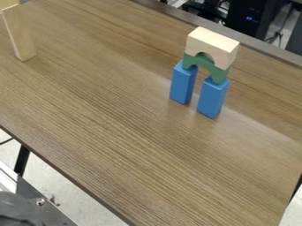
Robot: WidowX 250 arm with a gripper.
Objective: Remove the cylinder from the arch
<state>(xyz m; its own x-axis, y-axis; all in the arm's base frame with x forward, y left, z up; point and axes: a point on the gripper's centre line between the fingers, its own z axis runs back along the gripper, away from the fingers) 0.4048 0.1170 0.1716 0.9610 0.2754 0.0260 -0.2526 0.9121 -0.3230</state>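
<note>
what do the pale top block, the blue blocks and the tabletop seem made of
Pale top block: probably bare wood, from its tan color. Blue blocks: likely painted wood, evenly colored, maybe plastic. Tabletop: wood or laminate, streaky brown grain, soft sheen.

On the table (106,110), an arch (219,74) was borne by two pillars (213,98) (one per end) and topped by a block (219,43); a plank (21,37) was set left.

The view's edges cut off the table (118,132), a pale wooden piece (8,3) at its upper left, black equipment (251,16) beyond it and a grey rounded object (20,211) below it.
</note>
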